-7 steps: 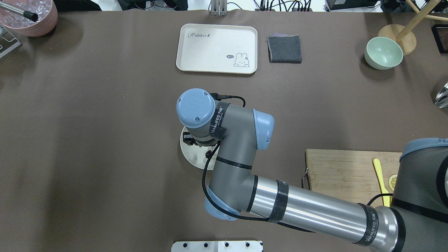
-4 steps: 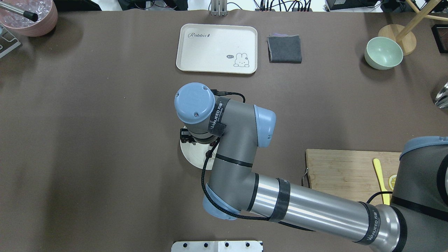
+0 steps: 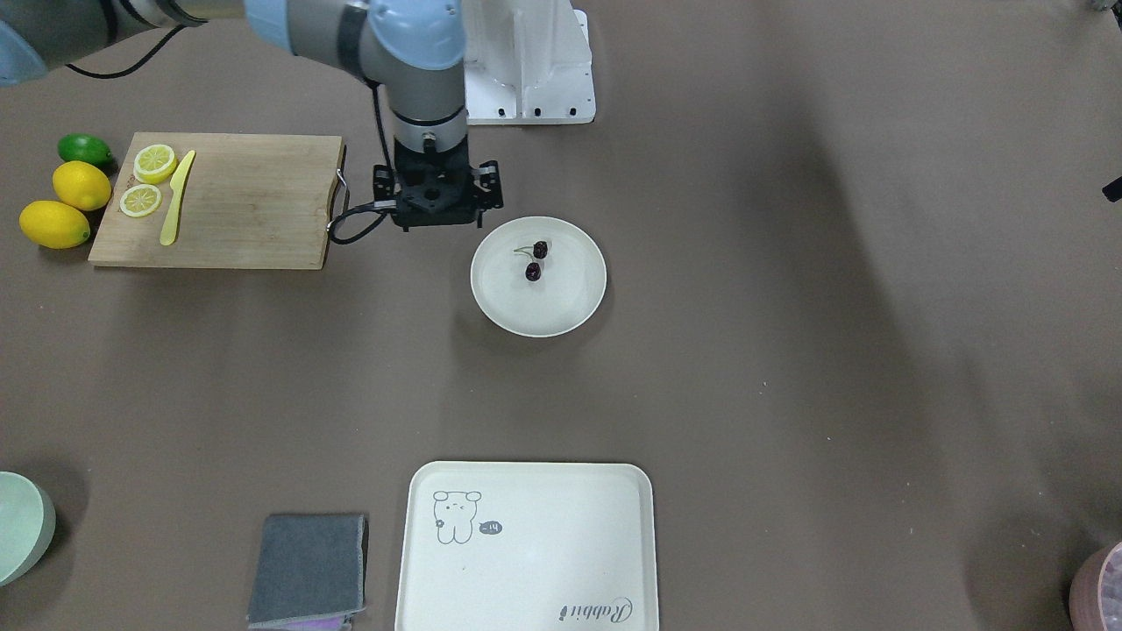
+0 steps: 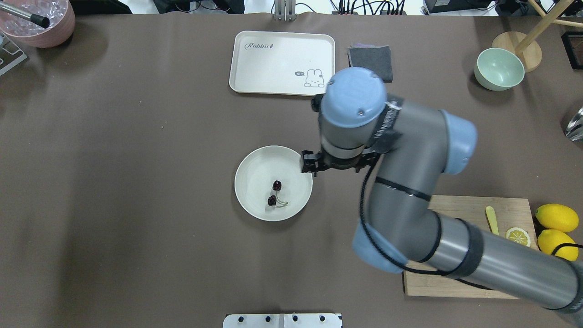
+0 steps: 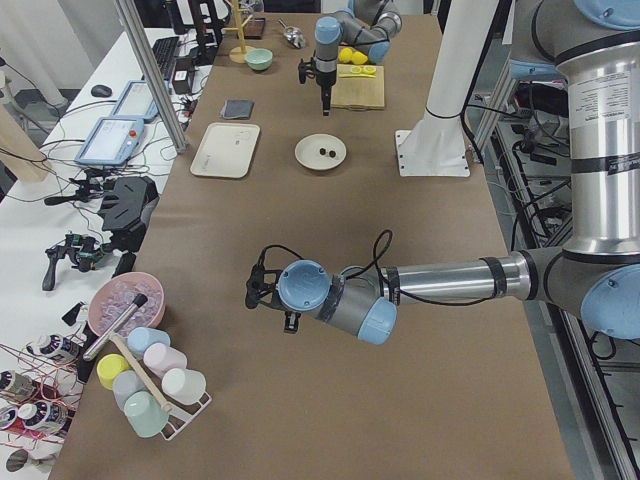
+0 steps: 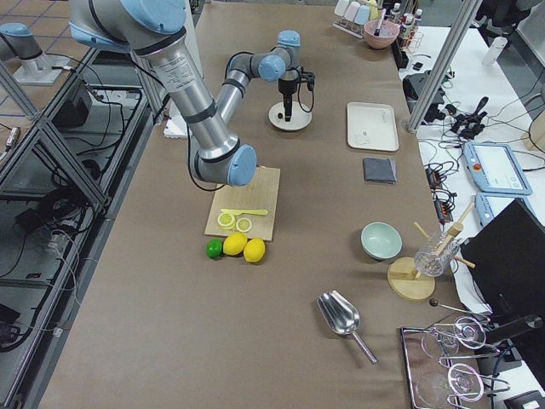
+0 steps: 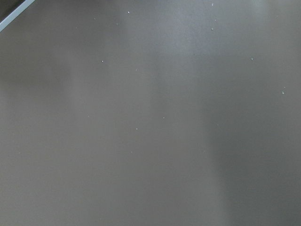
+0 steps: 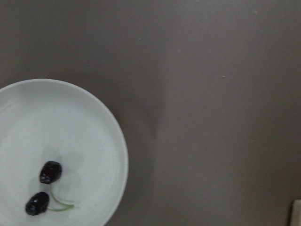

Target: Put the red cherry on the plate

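Maroon red cherry (image 4: 277,185) lies on the plate (image 4: 255,173). Right end effector (image 3: 438,210) hangs beside the rim, wide open. The opening of the left end effector (image 5: 262,296) cannot be told.

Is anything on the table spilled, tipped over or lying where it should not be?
Nothing stands out. The cherries lie inside the plate, which sits flat on the table, and nothing looks spilled or damaged.

Overhead and front-facing: opposed, steep, sharing plate (image 4: 255,171). Side views: table (image 5: 300,420) ends, far. Wrist cameras: close, downward.
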Robot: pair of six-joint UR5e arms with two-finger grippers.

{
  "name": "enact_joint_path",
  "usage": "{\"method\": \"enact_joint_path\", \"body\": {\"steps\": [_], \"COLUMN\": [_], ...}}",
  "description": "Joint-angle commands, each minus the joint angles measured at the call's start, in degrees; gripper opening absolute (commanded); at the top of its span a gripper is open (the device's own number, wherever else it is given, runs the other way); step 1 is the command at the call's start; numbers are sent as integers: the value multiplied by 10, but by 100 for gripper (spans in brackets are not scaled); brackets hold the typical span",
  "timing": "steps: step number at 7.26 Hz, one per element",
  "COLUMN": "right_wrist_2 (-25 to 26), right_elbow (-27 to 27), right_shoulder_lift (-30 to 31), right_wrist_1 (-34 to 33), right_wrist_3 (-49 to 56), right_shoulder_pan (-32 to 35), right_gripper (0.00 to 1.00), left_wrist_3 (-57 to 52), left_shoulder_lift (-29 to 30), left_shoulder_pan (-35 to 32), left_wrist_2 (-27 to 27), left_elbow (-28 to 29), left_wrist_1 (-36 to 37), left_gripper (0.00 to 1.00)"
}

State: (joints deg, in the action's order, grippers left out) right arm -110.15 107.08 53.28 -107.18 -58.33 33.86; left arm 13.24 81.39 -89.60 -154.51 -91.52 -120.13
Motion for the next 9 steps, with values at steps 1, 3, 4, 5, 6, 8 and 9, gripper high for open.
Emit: {"method": "enact_joint_path", "body": {"steps": [1, 3, 4, 5, 6, 8, 9], "right_wrist_2": [-51, -96, -101, -135, -158, -186, -187], "right_elbow": [46, 48, 48, 47, 48, 105, 124], "right_shoulder_lift": [101, 186, 217, 258, 291, 370, 396], "right_wrist_1": [-8, -3, -3, -2, -2, -4, -6], "right_wrist_3": [169, 326, 390, 474, 553, 605, 605], "right_shoulder_pan": [114, 212, 257, 303, 354, 421, 440], "right_gripper": [100, 100, 100, 100, 100, 100, 100], "left_wrist_3": [-3, -3, -3, -3, -3, 2, 16], "left_shoulder_lift": [-1, 2, 3, 3, 4, 8, 7], "left_shoulder_pan": [7, 20, 23, 24, 26, 44, 54], "left_wrist_2": [0, 0, 0, 1, 1, 2, 19], "left_elbow": [-1, 0, -1, -1, -2, -16, -34], "left_wrist_1": [0, 0, 0, 0, 0, 1, 2], "left_gripper": [99, 99, 99, 99, 99, 99, 99]}}
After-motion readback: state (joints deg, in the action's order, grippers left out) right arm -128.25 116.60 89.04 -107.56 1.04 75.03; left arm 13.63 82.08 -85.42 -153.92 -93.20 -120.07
